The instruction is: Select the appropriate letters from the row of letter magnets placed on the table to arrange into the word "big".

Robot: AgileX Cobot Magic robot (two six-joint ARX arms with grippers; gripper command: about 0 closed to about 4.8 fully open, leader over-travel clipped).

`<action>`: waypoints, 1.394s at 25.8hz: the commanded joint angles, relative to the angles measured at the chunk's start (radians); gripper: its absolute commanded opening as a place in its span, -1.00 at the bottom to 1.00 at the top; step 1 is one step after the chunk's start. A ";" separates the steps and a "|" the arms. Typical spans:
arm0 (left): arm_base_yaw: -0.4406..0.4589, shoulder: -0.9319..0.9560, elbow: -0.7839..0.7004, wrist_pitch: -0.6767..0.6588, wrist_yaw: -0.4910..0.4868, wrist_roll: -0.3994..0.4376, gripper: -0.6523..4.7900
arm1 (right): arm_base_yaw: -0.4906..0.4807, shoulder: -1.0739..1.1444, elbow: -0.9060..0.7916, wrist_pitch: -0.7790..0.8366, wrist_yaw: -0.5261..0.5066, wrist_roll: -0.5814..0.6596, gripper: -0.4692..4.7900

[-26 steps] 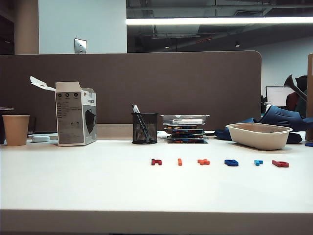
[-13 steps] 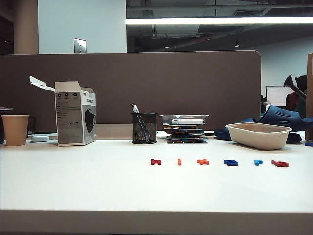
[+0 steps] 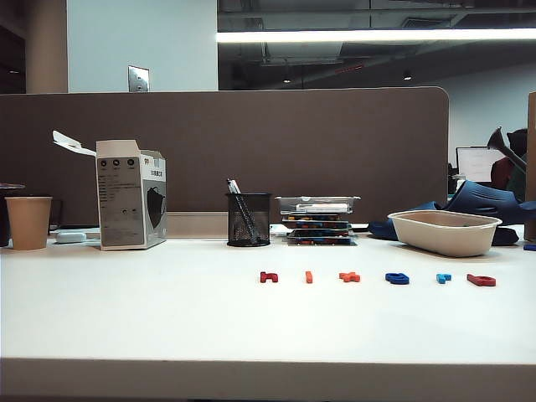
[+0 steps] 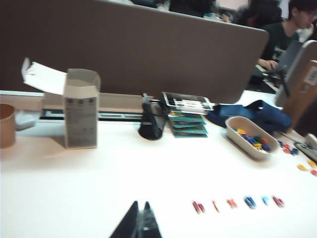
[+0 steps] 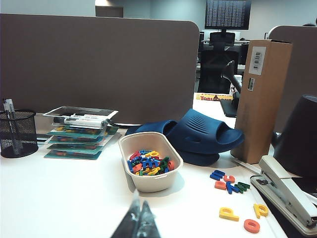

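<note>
No rearrangement observed on the table (image 3: 126, 318).
Across the exterior views, every object appears slightly shifted toward the right of the picture, all by the same small amount; relative positions are unaltered.

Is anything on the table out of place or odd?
Yes. Loose letters lie scattered on the table beside the beige tray, outside it, near the stapler. A blue slipper also rests there. The row of letter magnets looks tidy.
</note>
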 commanded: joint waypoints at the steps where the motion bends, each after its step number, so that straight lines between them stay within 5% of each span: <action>1: 0.000 0.163 0.209 -0.197 0.084 -0.099 -0.78 | 0.001 -0.007 -0.005 0.012 0.003 -0.002 -0.82; 6: -0.016 0.335 0.403 -0.317 0.179 -0.254 -0.78 | 0.001 -0.007 -0.005 -0.003 0.003 -0.002 -0.82; 10: -0.130 0.430 0.486 -0.327 0.164 -0.347 -0.78 | 0.000 -0.007 -0.005 -0.049 0.003 -0.002 -0.82; 17: -0.591 0.623 0.558 -0.375 -0.114 -0.433 -0.78 | 0.000 -0.007 -0.005 -0.062 0.018 -0.002 -0.82; 25: -1.091 0.819 0.558 -0.272 -0.455 -0.629 -0.78 | -0.004 -0.007 -0.005 -0.058 0.018 -0.002 -0.82; 32: -1.168 0.871 0.558 -0.273 -0.704 -0.701 -0.78 | -0.003 -0.007 -0.003 -0.062 0.062 -0.002 -0.82; 36: -1.181 0.868 0.558 -0.346 -0.786 -0.820 -0.78 | -0.003 -0.007 -0.002 -0.061 0.062 -0.002 -0.82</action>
